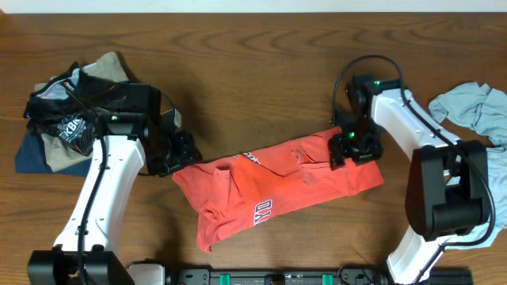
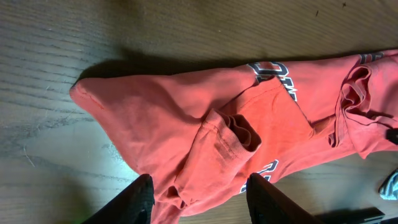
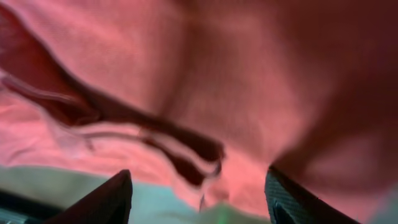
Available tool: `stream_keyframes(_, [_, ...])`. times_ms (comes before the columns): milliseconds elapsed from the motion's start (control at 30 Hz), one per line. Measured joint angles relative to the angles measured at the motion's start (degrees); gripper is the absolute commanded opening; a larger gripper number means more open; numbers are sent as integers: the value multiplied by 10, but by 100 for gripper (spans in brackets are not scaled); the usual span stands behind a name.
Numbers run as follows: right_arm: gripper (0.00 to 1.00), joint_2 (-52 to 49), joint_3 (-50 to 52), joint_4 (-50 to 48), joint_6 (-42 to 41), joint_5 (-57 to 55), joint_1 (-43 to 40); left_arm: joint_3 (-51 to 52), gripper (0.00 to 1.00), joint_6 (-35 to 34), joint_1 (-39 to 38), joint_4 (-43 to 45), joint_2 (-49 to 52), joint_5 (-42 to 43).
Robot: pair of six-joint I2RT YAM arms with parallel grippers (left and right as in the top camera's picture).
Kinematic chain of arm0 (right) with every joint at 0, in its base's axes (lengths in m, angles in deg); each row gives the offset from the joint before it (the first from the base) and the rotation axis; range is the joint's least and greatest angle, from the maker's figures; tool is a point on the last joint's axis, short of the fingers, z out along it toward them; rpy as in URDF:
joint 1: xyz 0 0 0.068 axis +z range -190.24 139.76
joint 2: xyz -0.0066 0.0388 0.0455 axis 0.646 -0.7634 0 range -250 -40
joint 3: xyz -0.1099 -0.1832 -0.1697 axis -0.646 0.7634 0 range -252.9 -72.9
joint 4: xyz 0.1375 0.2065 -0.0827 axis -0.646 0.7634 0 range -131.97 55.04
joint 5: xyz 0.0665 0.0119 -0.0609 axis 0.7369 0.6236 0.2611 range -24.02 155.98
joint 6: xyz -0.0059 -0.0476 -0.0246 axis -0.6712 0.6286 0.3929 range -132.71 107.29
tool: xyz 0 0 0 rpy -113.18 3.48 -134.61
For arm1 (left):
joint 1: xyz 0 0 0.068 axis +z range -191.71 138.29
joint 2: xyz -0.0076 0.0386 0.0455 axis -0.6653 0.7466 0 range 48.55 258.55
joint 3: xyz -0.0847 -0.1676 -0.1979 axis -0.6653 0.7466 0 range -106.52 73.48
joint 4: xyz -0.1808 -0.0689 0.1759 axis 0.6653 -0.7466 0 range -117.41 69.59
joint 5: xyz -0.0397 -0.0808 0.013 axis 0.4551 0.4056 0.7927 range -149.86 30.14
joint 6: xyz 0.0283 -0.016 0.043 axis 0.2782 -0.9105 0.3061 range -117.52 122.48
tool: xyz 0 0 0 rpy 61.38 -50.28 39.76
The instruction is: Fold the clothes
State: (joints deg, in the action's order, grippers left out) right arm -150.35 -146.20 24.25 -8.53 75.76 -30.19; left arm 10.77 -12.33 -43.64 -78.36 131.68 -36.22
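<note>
Coral-red cotton T-shirt (image 1: 277,178) with white-edged navy lettering lies crumpled across the brown wooden table (image 1: 238,55), an arm at each end, probably to spread it flat. Left wrist view: the left gripper (image 2: 202,199) straddles the shirt's edge, fingers half apart, visibly pinching nothing. Right wrist view: the right gripper (image 3: 199,193) gapes wide over blurred fabric, holding nothing.

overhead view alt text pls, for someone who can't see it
A coral-red T-shirt lies bunched in a long band across the middle of a wooden table, seen from above. The left gripper sits at its left end and the right gripper over its right end, both open. A heap of dark clothes lies far left, a pale grey-blue shirt far right.
</note>
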Motion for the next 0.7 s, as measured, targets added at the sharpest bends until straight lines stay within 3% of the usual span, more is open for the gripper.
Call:
stream_keyframes(233, [39,0,49,-28,20,50,12,0,50,0,0,0,0,0])
stream_keyframes(533, [46,0,49,38,169,251,19,0,50,0,0,1,0,0])
stream_keyframes(700, [46,0,49,41,217,307,22,0,50,0,0,1,0,0])
